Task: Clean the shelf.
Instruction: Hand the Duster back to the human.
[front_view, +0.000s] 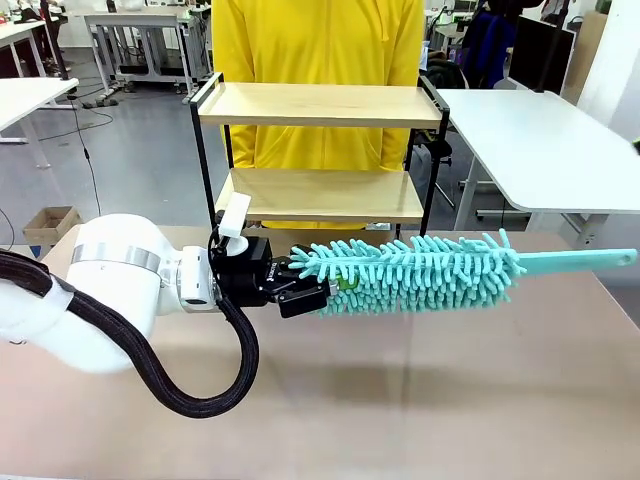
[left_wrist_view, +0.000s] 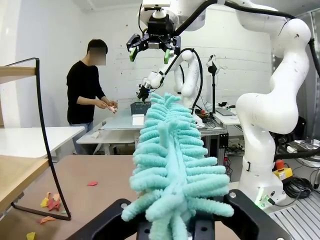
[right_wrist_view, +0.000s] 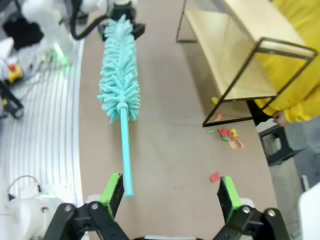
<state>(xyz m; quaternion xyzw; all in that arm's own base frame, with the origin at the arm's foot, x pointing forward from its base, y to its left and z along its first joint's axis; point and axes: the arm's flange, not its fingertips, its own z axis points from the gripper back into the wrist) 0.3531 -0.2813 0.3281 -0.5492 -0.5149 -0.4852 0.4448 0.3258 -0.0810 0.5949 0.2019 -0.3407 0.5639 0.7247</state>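
From my seat, the nearest thing to the front camera is my left gripper (front_view: 305, 285), jaws clamped on the fluffy end of a teal chenille duster (front_view: 420, 272). The duster lies level above the brown tabletop (front_view: 400, 400), its long axis running side to side along the shelf's front, the bare handle pointing toward my right, away from the gripper. In the left wrist view the duster's fronds (left_wrist_view: 172, 165) rise straight up between the black fingers.

My right gripper (right_wrist_view: 170, 192) has its jaws spread wide apart with nothing between them, the green pads (right_wrist_view: 114, 192) hanging over the table near the duster's handle tip.

Just behind the duster stands the shelf (front_view: 320, 150), upright, its two wooden boards running the same side-to-side direction. Paper scraps (right_wrist_view: 227, 134) lie on the tabletop at the foot of one shelf end. Behind the shelf stands a person in a yellow top (front_view: 320, 40).
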